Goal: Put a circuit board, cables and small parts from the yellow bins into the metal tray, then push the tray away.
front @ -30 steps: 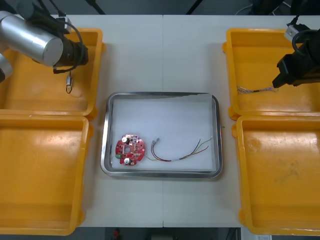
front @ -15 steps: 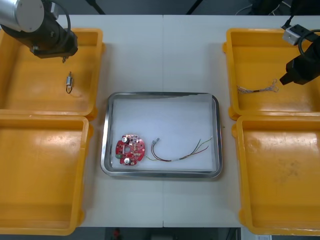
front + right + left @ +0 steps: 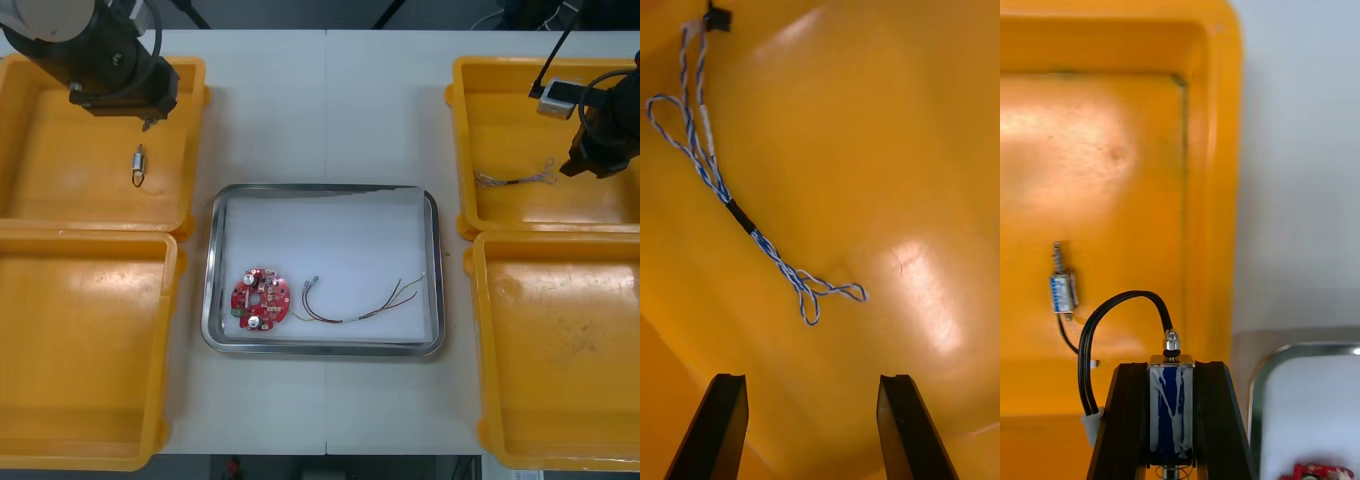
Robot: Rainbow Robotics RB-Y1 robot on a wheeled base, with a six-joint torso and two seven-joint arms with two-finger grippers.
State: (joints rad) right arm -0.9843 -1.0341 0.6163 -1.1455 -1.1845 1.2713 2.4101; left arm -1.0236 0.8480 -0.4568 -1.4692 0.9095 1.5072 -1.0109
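Yellow bin wall between tray and left hand gripping small metal part; right hand open above cable.

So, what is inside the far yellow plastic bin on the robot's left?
One small metal part lies on its floor. The left gripper, shut on a second small metal part, hangs over its far side, and the arm hides the floor beneath.

By the metal tray's left edge 1 red circuit board is lying beside 1 red and yellow cable; 1 blue and white cable and 1 small metal part are lying in separate yellow bins.
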